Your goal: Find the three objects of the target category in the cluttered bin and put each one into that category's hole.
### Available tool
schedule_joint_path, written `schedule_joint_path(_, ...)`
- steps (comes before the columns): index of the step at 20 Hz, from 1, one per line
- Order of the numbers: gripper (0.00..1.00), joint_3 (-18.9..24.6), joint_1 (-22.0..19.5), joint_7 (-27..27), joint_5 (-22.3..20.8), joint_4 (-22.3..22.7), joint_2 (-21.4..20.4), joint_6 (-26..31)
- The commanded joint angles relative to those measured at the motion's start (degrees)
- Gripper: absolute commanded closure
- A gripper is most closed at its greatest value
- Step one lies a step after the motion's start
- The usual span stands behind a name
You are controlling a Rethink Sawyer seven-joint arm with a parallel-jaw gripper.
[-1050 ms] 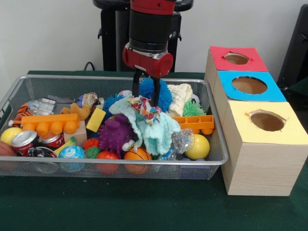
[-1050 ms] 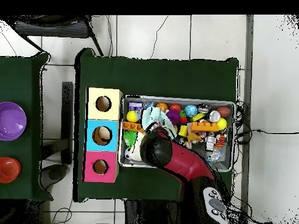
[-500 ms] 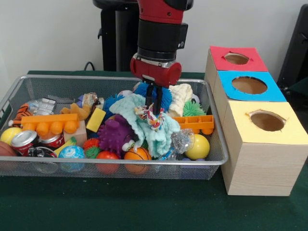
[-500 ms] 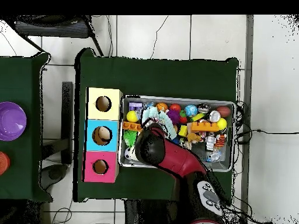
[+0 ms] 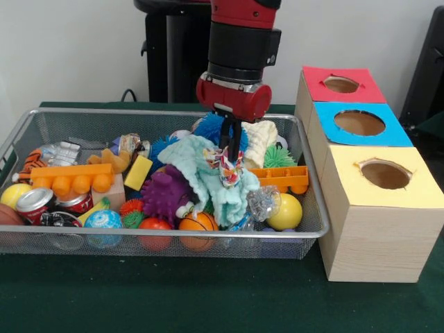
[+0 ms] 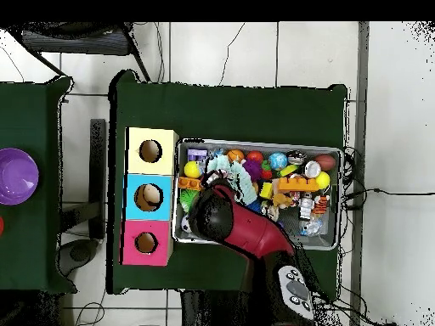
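Observation:
My gripper hangs over the middle-right of the wire bin, shut on a small multicoloured cloth. That cloth dangles just above a pale mint knitted cloth lying on the clutter. A cream knitted cloth lies behind, next to a blue spiky ball. The box to the right has a red hole, a blue hole and a yellow hole. In the overhead view the arm covers the bin's left part, and the held cloth is partly hidden.
The bin also holds a purple spiky toy, orange plastic racks, cans, a yellow ball, a basketball and several small balls. A purple bowl sits on the side table in the overhead view.
My gripper has moved right, toward the box, carrying the multicoloured cloth with it. The mint cloth has shifted slightly as the small cloth is drawn across it.

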Motion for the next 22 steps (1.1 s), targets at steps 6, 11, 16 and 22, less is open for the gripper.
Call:
schedule_joint_path(6, 1.00, -5.0, 3.0, 9.5, 2.6, -1.5, -9.0, 12.4)
schedule_joint_path(11, 1.00, -6.4, 5.0, 10.3, 2.6, -3.5, -11.8, 18.0)
schedule_joint_path(16, 1.00, -7.8, 8.1, 13.4, 3.8, -4.1, -12.7, 19.2)
schedule_joint_path(22, 1.00, -10.9, 13.4, 16.7, 6.5, -6.9, -9.6, 17.0)
